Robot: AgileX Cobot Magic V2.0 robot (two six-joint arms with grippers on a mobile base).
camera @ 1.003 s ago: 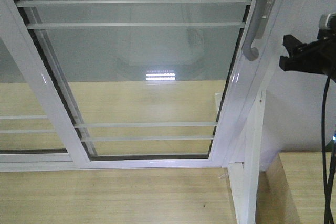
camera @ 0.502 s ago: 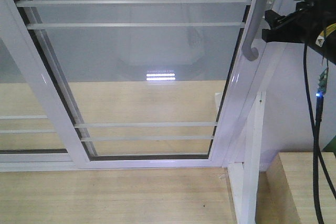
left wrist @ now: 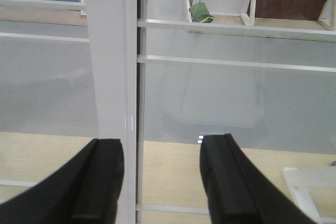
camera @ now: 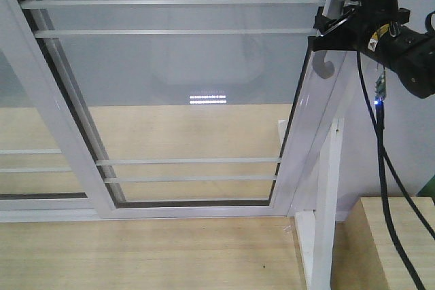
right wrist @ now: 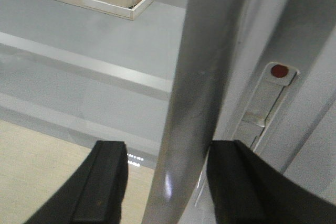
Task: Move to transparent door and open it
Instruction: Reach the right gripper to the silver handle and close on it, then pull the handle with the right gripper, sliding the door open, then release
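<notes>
The transparent door [camera: 190,93] fills the front view: glass with thin white bars in a white frame. Its curved grey handle [camera: 325,64] hangs on the right stile. My right gripper [camera: 327,34] is at the handle, open, one finger on each side of it. In the right wrist view the handle [right wrist: 194,98] runs between the fingers of my right gripper [right wrist: 165,182], nearer the right finger, with the lock plate [right wrist: 265,103] just beyond. My left gripper [left wrist: 160,182] is open and empty in front of a white stile [left wrist: 107,66]; it is out of the front view.
A second white-framed glass panel [camera: 27,120] without a handle overlaps on the left. A white post [camera: 325,208] and a wooden box [camera: 397,242] stand at the lower right. Wooden floor [camera: 149,256] lies below the door. A green object [left wrist: 199,11] lies behind the glass.
My right arm has moved left and slightly up from the right edge of the front view, so its open gripper now straddles the door handle. The door has not moved.
</notes>
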